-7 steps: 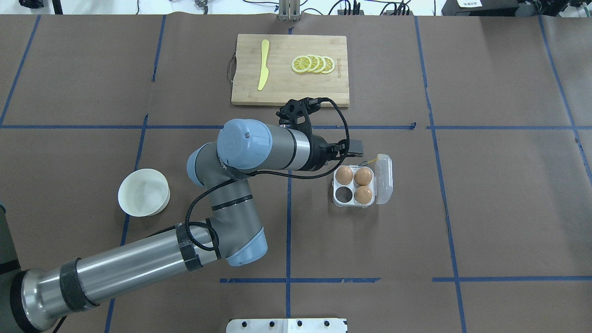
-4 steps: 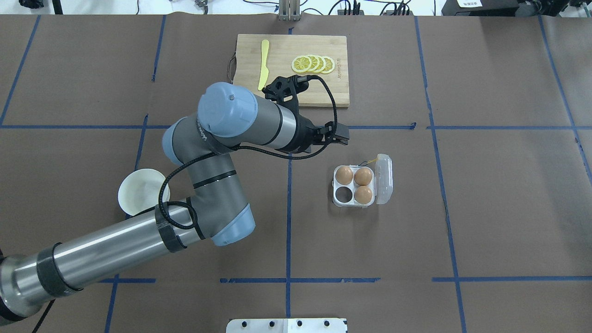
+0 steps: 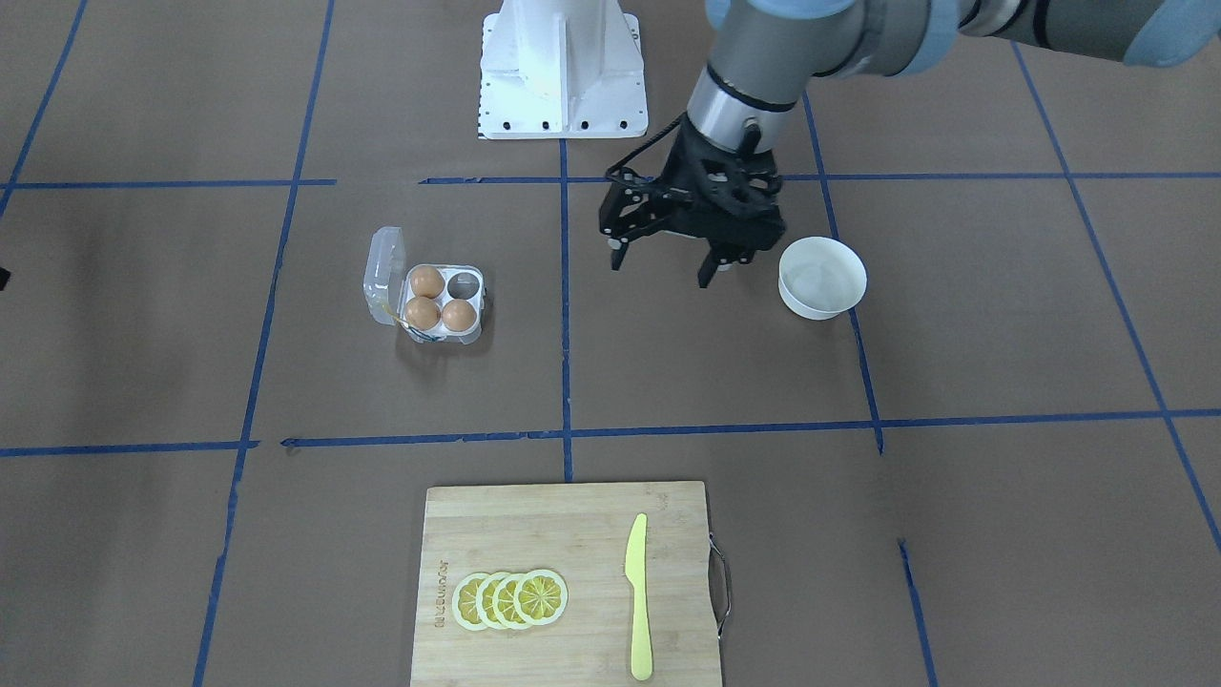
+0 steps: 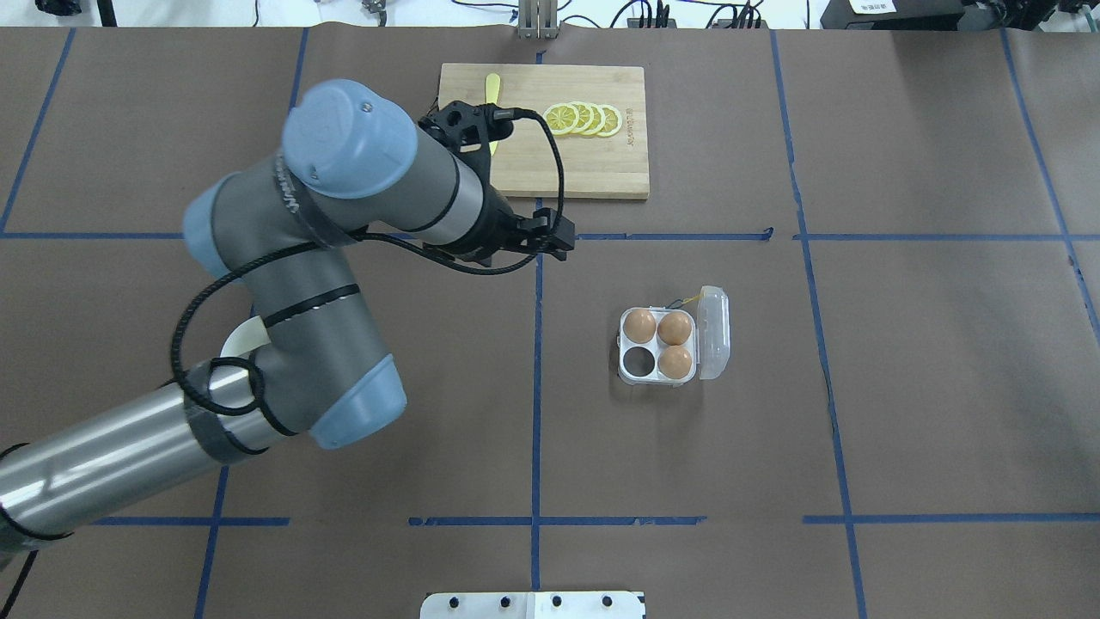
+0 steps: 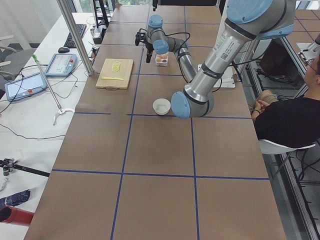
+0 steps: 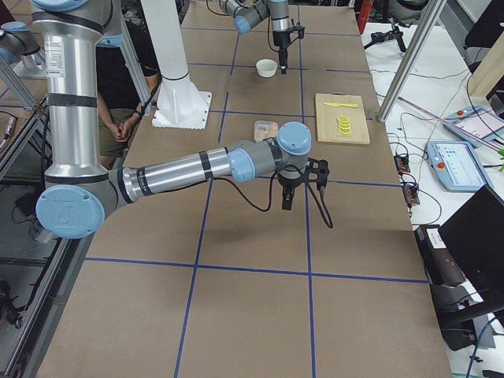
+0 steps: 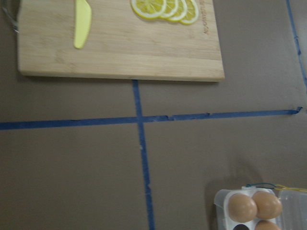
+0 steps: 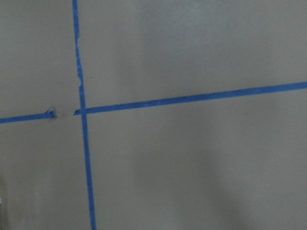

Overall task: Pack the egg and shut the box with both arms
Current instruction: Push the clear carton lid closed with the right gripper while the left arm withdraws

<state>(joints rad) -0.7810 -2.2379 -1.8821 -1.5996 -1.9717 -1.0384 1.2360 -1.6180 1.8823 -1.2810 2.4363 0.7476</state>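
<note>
The clear egg carton (image 4: 625, 344) lies open right of the table's middle, its lid (image 4: 715, 334) folded out to the right. Three brown eggs (image 4: 639, 326) fill three cups; the near-left cup (image 4: 638, 362) is empty. The carton also shows in the front view (image 3: 469, 320) and the left wrist view (image 7: 220, 201). My left gripper (image 3: 660, 274) is open and empty, hanging above the table between the carton and the white bowl (image 3: 822, 277). My right gripper (image 6: 287, 201) shows clearly only in the exterior right view, well off to the carton's right; I cannot tell whether it is open.
A wooden cutting board (image 4: 550, 163) with lemon slices (image 4: 583, 119) and a yellow knife (image 3: 637, 592) lies at the far side. The left arm's elbow partly covers the bowl (image 4: 241, 340) in the overhead view. The white pedestal (image 3: 561, 67) stands at the robot's edge.
My left arm has drawn back from the carton, to the left and toward the cutting board, its gripper open throughout. The carton and eggs have not moved.
</note>
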